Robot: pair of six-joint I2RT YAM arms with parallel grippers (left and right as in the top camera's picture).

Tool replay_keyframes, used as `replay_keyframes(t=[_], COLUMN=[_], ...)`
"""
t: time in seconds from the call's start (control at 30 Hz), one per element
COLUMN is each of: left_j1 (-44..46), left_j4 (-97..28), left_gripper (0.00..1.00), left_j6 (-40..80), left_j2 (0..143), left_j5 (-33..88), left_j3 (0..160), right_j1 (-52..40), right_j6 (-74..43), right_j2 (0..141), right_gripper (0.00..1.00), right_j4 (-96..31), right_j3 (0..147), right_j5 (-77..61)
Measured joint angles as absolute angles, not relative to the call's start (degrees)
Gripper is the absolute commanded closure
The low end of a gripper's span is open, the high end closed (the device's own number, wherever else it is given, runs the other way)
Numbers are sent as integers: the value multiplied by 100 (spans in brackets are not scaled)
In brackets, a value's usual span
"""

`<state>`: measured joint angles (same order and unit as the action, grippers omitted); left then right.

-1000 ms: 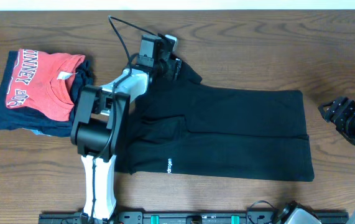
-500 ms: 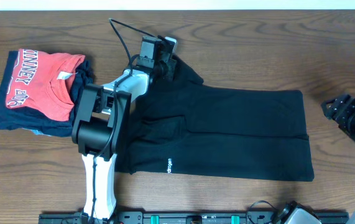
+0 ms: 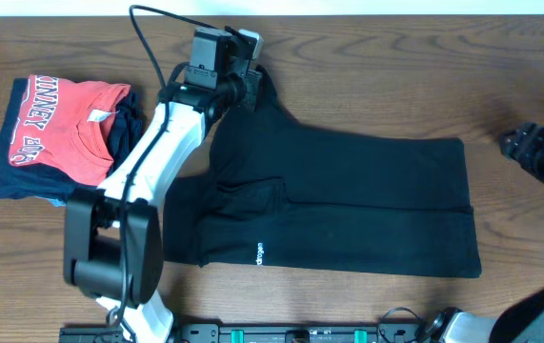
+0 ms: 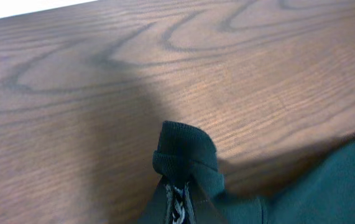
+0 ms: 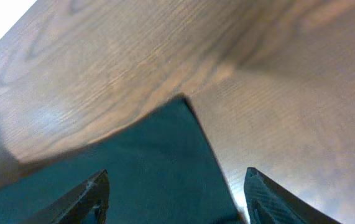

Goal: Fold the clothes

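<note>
You have bright, even light from above in the overhead view: the wooden table (image 3: 367, 86) shows crisp grain, while the black trousers read as a flat dark mass with their folds barely visible. In the left wrist view a broad soft shadow crosses the wood, and the top-left corner blows out white. In the right wrist view the fingertips (image 5: 91, 198) of the right gripper (image 5: 174, 190) are blurred, and the wood darkens toward the upper right.
</note>
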<state>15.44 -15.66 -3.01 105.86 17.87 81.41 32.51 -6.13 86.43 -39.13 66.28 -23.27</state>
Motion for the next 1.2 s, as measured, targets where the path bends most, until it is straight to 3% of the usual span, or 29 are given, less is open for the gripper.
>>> replay_keyframes(t=[0.4,0.8,1.0,1.13,1.2], left_j1=[1544,1544,1544,1544,1544], left_j4=[-2381,-2788,-2974,-2991,-3020], left_gripper=[94,94,94,94,94], left_j6=[-301,-301,-301,-301,-301], left_j2=[10512,10512,10512,10512,10512], left_j5=[1765,1765,1765,1765,1765], left_j3=[8141,8141,8141,8141,8141], right_j1=[2423,2300,2185,2106,2102], right_j6=[-445,-427,-401,-386,-366], right_j2=[10560,11308,11351,11354,11356], right_gripper=[34,42,59,63,77], right_j4=[-1863,-1603,-1619,-1732,-1798], right_j3=[6628,6626,6637,6637,6637], right_j5=[-2257,-2014,-1992,-2161,-2257])
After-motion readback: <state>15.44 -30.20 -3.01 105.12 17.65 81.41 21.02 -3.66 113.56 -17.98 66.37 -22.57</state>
